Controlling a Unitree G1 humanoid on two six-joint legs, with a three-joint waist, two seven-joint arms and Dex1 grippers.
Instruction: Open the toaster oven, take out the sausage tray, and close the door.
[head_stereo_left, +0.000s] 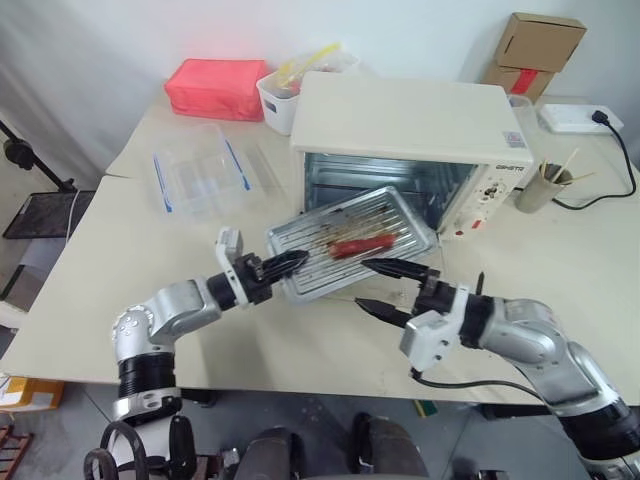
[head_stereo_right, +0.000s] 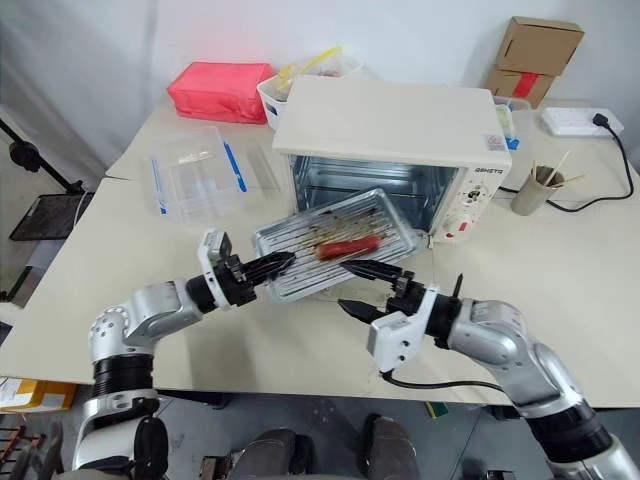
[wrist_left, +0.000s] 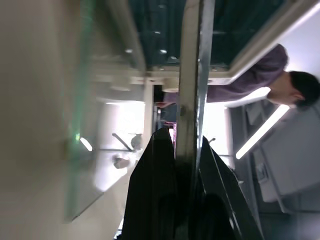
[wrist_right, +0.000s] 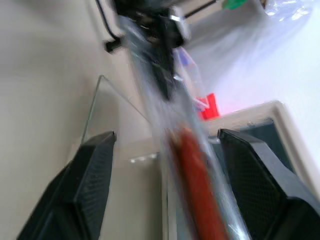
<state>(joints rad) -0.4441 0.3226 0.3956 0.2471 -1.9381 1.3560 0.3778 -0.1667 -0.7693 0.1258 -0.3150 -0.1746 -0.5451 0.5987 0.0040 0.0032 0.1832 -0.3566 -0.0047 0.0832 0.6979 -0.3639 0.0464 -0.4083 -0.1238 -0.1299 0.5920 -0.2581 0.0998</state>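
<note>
The cream-white toaster oven (head_stereo_left: 400, 120) stands open at the back of the table. Its glass door (wrist_right: 115, 125) lies folded down flat in front of it. The silver sausage tray (head_stereo_left: 340, 225) hangs tilted over the door, outside the oven, with one red sausage (head_stereo_left: 360, 245) on its ribbed base. My left gripper (head_stereo_left: 290, 262) is shut on the tray's left rim (wrist_left: 190, 100). My right gripper (head_stereo_left: 380, 287) is open at the tray's front right edge. Its fingers (wrist_right: 85, 180) stand wide on either side of the tray without touching it.
A clear plastic container with blue clips (head_stereo_left: 200, 170) lies left of the oven. Behind it are a red bag (head_stereo_left: 215, 88) and a white bin (head_stereo_left: 285, 100). A cup of sticks (head_stereo_left: 545, 185), a power strip (head_stereo_left: 575, 118) and cardboard boxes (head_stereo_left: 535, 50) sit at the right. A person (wrist_left: 280, 85) is nearby.
</note>
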